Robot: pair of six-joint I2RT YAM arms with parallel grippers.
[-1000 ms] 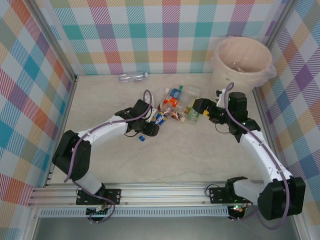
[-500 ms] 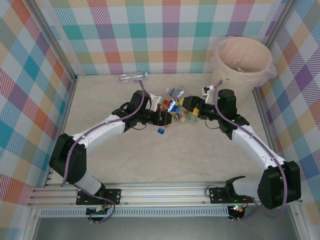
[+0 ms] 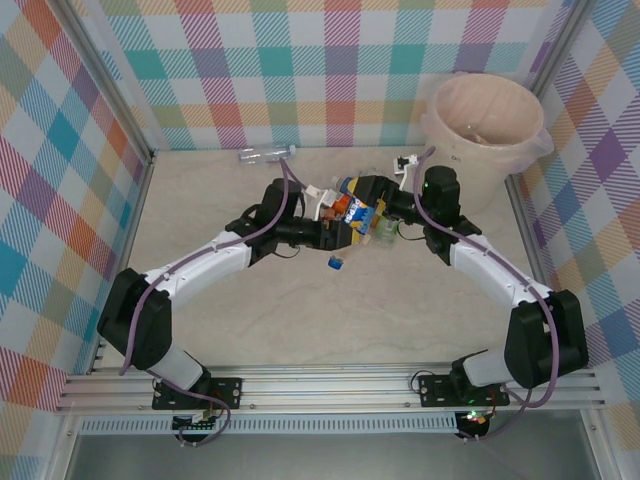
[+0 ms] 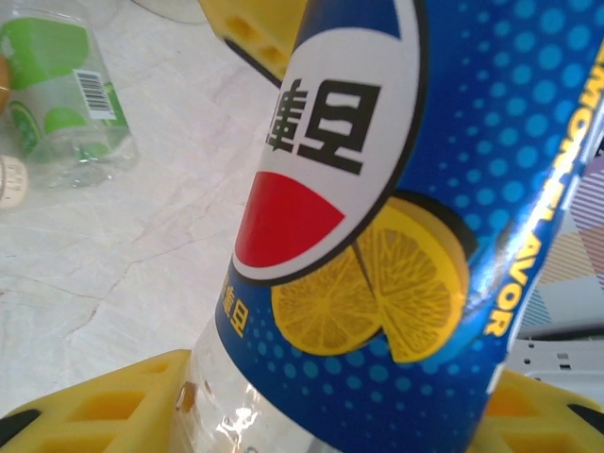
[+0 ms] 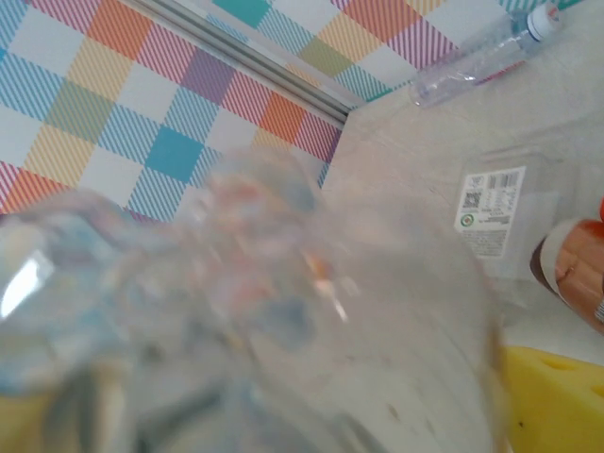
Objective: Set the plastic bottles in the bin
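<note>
The left gripper is seen closed on a blue-labelled bottle, which is pinched between the yellow pads. The label, with its lemon slices, is turned toward the wrist camera. In the overhead view this bottle is held at the centre of the frame, its blue cap pointed toward the lower edge.

The right gripper is found just to the right, its jaws spread wide. A blurred clear bottle is seen between its fingers, and no squeeze on it can be made out.

A green-labelled bottle is seen lying on the table just below the right gripper. A lone bottle is laid along the back wall, upper left of centre. The bin is set in the upper right corner, apart from the held bottle.
</note>
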